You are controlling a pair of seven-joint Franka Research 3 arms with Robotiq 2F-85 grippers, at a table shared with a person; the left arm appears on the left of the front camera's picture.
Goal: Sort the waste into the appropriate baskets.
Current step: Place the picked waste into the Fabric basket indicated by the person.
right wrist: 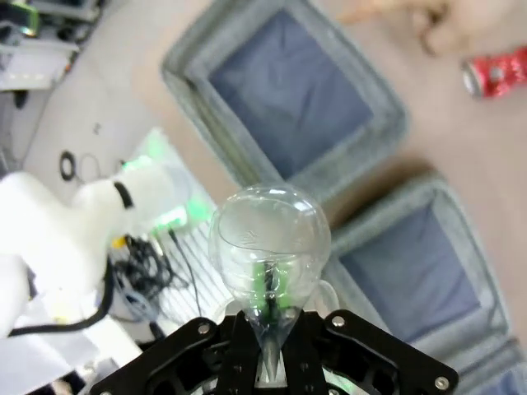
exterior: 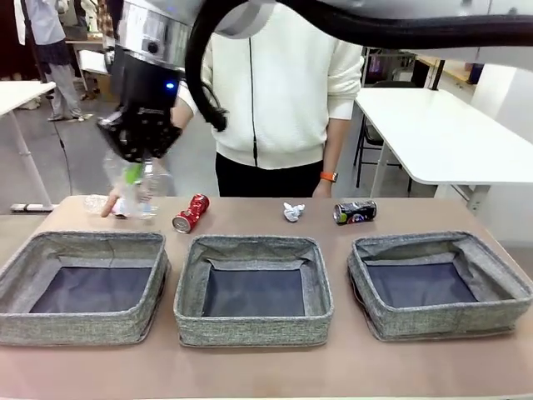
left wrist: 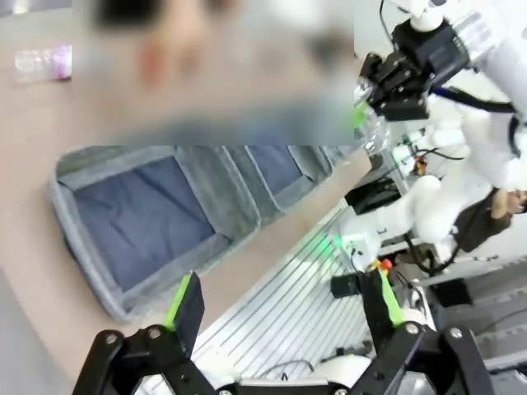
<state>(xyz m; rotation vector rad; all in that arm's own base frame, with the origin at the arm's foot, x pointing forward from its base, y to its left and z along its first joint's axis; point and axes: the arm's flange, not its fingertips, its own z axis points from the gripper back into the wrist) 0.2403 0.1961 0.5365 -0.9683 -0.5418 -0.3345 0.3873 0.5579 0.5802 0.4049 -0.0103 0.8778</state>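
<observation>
Your left gripper [left wrist: 284, 292] stands wide, holding nothing. Raised above the table [exterior: 333, 371], left of the middle basket [exterior: 252, 330], your right gripper [exterior: 136, 171] is clamped on a clear plastic cup [exterior: 154, 196]. Behind that basket's left corner lies the crushed red can [exterior: 190, 213], behind its right corner the paper wad [exterior: 293, 212], farther right the dark can [exterior: 356, 212].

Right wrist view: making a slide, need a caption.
Right gripper shut on a clear plastic cup, grey baskets below, crushed red can lying beyond.
</observation>
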